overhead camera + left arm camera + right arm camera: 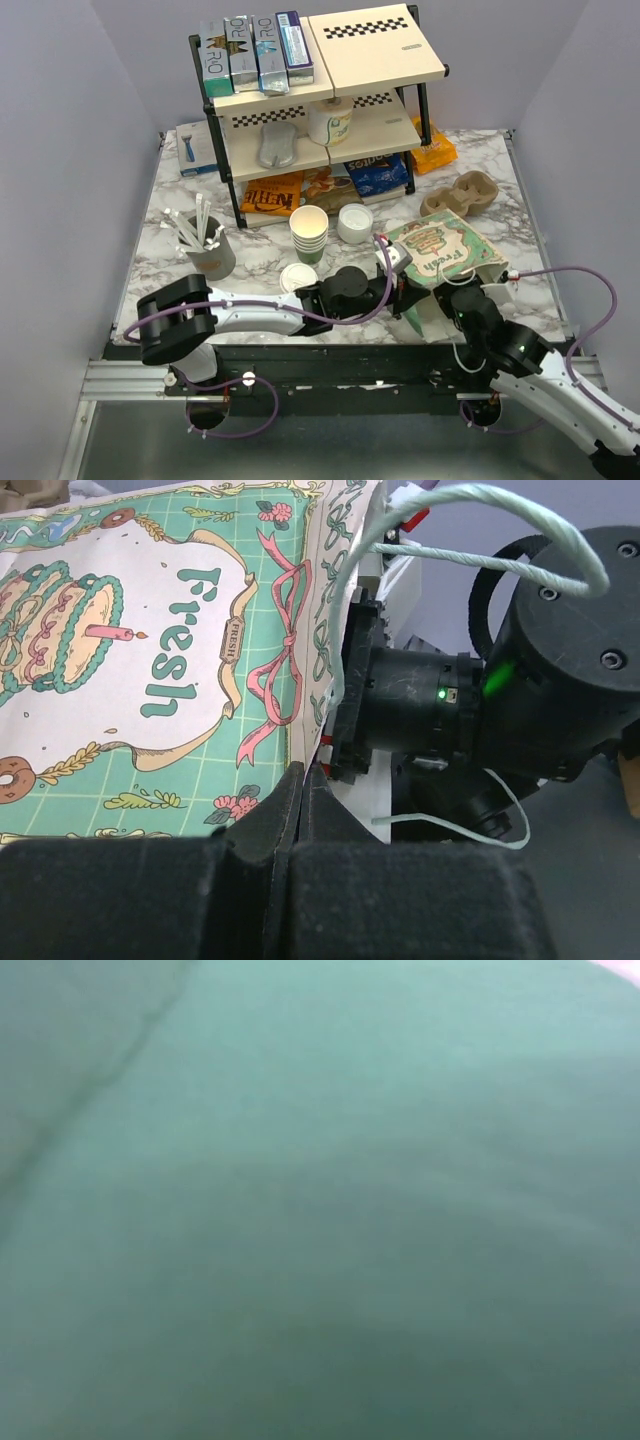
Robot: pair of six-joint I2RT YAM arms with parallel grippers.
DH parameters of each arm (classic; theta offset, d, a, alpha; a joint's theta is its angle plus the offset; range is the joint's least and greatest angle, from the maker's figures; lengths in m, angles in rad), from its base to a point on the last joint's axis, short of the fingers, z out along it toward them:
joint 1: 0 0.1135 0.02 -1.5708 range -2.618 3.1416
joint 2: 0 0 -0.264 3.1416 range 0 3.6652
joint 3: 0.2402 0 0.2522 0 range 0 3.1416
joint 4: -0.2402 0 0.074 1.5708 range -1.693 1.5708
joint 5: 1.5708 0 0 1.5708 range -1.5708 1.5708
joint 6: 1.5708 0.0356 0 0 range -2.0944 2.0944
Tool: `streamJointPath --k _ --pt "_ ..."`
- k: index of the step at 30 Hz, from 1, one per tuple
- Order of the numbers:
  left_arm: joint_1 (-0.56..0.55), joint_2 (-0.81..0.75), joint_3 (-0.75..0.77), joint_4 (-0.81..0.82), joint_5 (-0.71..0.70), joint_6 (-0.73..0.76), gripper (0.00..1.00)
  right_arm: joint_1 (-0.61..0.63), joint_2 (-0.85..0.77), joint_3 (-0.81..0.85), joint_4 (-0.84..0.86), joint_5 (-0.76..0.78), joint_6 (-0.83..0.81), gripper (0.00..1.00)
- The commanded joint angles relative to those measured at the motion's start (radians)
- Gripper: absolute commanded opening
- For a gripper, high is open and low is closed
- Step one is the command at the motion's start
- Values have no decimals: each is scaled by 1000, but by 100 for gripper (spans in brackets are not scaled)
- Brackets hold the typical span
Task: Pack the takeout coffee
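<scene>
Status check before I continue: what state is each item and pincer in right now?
paper bag: lying on its side.
left pincer: shut on the paper bag's edge.
right pincer: against the paper bag, jaws not visible.
takeout coffee: lidded, upright on the table, unpacked.
cup stack: upright, lidless.
loose lid: lying flat.

a mint-green grid with a layered cake, a pink ribbon and green "fresh" lettering is printed on the paper bag. the table is patterned in grey-veined white marble. the cream shelf is edged with black-and-white checks. the takeout coffee is lidded in white, and the cup carrier is coloured brown.
</scene>
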Motion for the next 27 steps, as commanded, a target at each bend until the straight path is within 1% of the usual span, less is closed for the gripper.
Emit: streamJointPath --k 1,4,5,7,8,9,11,13,14,15,16,18,19,20,22,24,25,26,27 --pt "7 -3 42 62 42 -81 0 2 30 -52 248 126 51 30" --pt "25 -11 42 64 52 -118 0 2 86 -72 341 107 20 29" --pt "31 -11 42 64 62 -154 0 1 109 -69 356 115 8 28" --pt "57 -8 39 82 95 -187 0 1 178 -55 395 116 -1 28" --pt "64 -8 38 88 106 -211 0 -1 201 -49 417 112 -44 28" --pt "67 -7 35 102 109 -219 0 -10 258 -35 432 104 -55 27" --pt "80 0 32 111 128 -231 0 -27 318 -23 483 74 -90 27" --pt "85 3 24 125 132 -253 0 -83 417 -17 542 34 -103 25" --pt "87 4 22 127 134 -256 0 -109 450 -17 564 -24 -101 24" --pt "90 6 24 125 137 -260 0 -143 471 -21 587 -46 -100 23" --pt "91 6 25 121 138 -259 0 -151 499 -52 669 -55 -98 23" --pt "93 6 24 110 137 -257 0 -157 507 -98 785 -49 -104 23" --pt "93 4 22 105 137 -256 0 -162 511 -142 876 -46 -97 23" --pt "91 6 21 102 132 -254 0 -165 511 -156 906 -52 -78 23" --pt "93 4 24 82 125 -247 0 -170 504 -178 960 -71 -80 22" --pt "93 1 21 50 103 -239 0 -170 452 -179 975 -112 -138 21" --pt "91 -2 7 51 94 -239 0 -170 435 -181 991 -120 -164 18" --pt "91 -2 -1 53 91 -243 0 -170 415 -192 994 -122 -188 16" --pt "93 -2 -7 65 91 -245 0 -170 386 -204 995 -118 -178 13"
